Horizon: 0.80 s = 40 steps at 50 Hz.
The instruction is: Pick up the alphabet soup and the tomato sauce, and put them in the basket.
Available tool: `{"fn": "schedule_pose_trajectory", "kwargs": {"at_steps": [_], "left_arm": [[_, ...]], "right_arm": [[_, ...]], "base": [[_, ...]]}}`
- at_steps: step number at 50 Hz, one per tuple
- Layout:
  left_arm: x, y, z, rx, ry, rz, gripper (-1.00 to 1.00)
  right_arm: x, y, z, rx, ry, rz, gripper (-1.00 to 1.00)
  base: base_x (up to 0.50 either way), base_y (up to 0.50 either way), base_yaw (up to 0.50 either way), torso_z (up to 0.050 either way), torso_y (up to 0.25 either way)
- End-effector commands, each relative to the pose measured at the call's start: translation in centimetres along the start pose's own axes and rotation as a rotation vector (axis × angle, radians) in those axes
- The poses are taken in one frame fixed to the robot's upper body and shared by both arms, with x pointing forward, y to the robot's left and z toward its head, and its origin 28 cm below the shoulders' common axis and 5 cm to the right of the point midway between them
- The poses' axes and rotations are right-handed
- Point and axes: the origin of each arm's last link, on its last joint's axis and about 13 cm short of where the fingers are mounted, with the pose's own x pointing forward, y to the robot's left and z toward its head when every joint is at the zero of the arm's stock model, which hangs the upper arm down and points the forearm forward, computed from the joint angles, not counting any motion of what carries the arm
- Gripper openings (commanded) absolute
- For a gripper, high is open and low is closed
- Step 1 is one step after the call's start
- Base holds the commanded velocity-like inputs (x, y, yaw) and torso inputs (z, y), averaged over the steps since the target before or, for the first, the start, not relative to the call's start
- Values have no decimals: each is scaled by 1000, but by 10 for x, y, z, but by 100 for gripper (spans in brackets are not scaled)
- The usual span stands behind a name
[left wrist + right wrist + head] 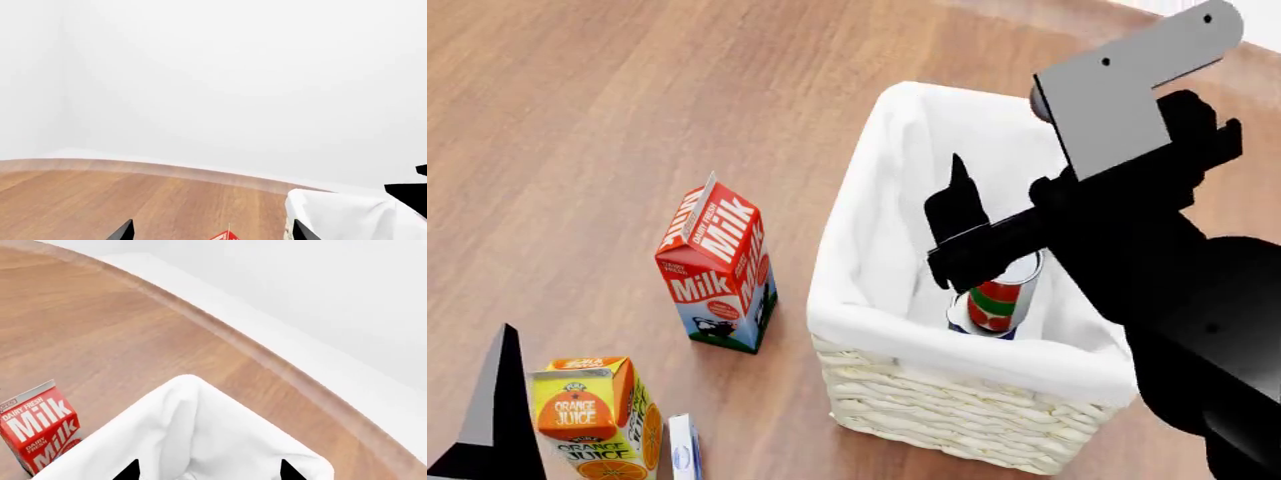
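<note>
Inside the basket [881, 300], the tomato sauce [1004, 295] is standing upright, directly below the right pincer [208, 471], which is hanging spread open, gripping nothing (left arm farther off, low beside the cartons).

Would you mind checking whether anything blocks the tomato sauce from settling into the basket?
Nothing visible does: the tomato sauce already sits inside the basket, below the right gripper.

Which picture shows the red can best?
The head view: the tomato sauce stands inside the basket, partly hidden by the right gripper. Neither wrist view shows it; the right wrist sees only the basket's cloth and a milk carton.
</note>
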Motion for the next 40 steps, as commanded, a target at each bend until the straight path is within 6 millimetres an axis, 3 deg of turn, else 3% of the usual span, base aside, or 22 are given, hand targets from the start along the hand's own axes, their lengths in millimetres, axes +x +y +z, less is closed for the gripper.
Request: {"fn": "schedule_pose_trajectory", "kwargs": {"at_steps": [1,14,22,40], "left_arm": [[-1,0,2,0,-5,0,100],[-1,-2,1,5,-7,-8,100],[-1,-3,2,8,-9,-9,100],[-1,-1,5,9,-14,0,100]], "right_arm": [[-29,11,-21,65,-156,-127,100],[-62,37,-37,-5,-404,-278,100],[-80,54,-47,9,-442,-283,100],[-97,89,-82,146,-480,-289,100]], "base": [[0,0,0,0,0],[0,0,0,0,0],[0,0,0,0,0],[0,0,0,0,0]]}}
